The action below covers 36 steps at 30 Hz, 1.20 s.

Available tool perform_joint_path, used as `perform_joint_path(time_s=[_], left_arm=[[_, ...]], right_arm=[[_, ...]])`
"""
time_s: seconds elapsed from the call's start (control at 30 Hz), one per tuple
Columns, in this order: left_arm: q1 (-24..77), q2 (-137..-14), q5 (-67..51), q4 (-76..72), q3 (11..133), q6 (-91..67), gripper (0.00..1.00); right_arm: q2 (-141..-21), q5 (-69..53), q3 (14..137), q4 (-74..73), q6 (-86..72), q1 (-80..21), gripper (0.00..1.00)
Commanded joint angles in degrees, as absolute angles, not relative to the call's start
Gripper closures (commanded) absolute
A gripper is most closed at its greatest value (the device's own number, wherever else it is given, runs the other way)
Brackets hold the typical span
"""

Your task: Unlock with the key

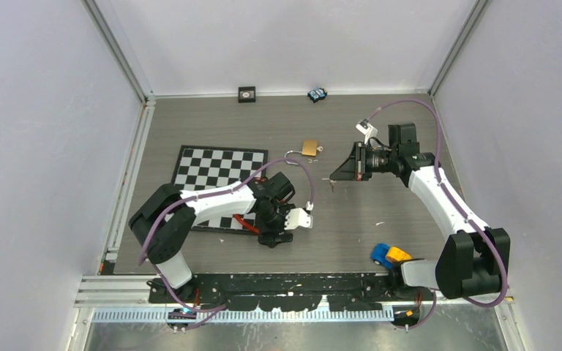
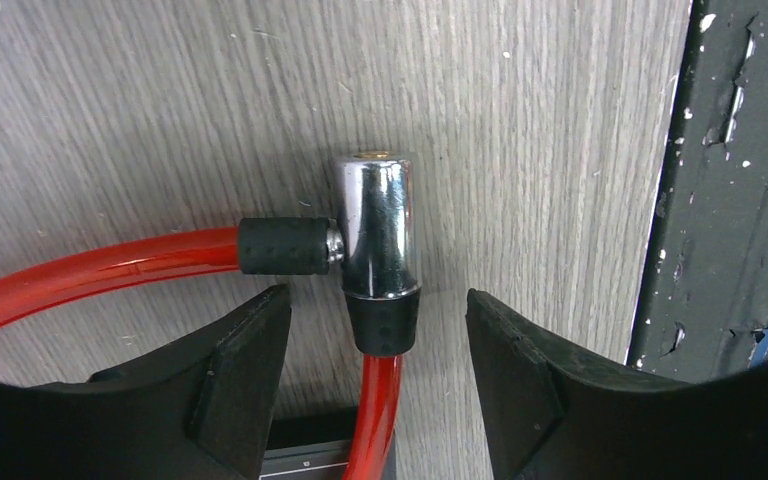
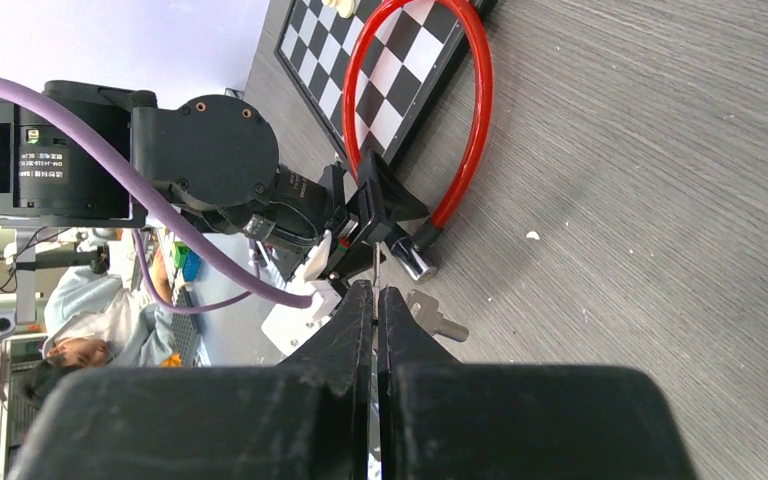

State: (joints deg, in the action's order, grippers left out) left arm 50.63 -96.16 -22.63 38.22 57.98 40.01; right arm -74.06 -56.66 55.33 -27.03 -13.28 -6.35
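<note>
Near the front edge of the tabletop [image 1: 380, 212], by the near right corner of the checkerboard [image 1: 219, 172], the cable lock's chrome cylinder [image 2: 377, 225] is seen lying flat, with its red cable [image 2: 90, 275] looped back over the board. The left gripper [image 2: 377, 300] is closing over it, one jaw on each side of the cylinder and neither touching it. Farther back and toward the right edge, the right gripper [image 3: 374, 295] is clenched, with a thin strip of metal pinched at its tips and a silver key [image 3: 436, 318] showing just beside them, well apart from the lock. A brass padlock [image 1: 309, 148] is found lying between the board's far right corner and that gripper. A blue and yellow toy car [image 1: 389, 255] rests by the right arm's base.
</note>
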Motion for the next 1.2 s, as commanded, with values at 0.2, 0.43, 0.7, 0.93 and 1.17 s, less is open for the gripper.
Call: perform_joint_path(time_s=[0.2,0.43,0.7,0.93,1.17], left_arm=[[51.74,-98.86,-20.39,38.15,60.84,34.65,0.4],[52.12,-98.07,-20.12,38.11,59.79,34.86,0.63],[52.05,-92.95,-19.95,36.87,59.1,36.35,1.0],[51.09,-84.32,-17.38,33.5,60.11,41.02,1.0],[44.2,-75.45,-19.32,23.91,59.71,40.65,1.0]], right_arm=[[-72.17,-58.6,54.78,-24.55,-13.07,-5.89,0.99],[-72.29,-58.88,54.76,-24.5,-13.01,-5.67,0.99],[-71.98,-58.31,55.09,-21.61,-19.05,-5.63,0.99],[-73.87,-57.57,56.65,-19.54,-27.59,-5.63,0.99],[-74.28,-58.44,55.2,-14.83,-36.71,-6.8,0.99]])
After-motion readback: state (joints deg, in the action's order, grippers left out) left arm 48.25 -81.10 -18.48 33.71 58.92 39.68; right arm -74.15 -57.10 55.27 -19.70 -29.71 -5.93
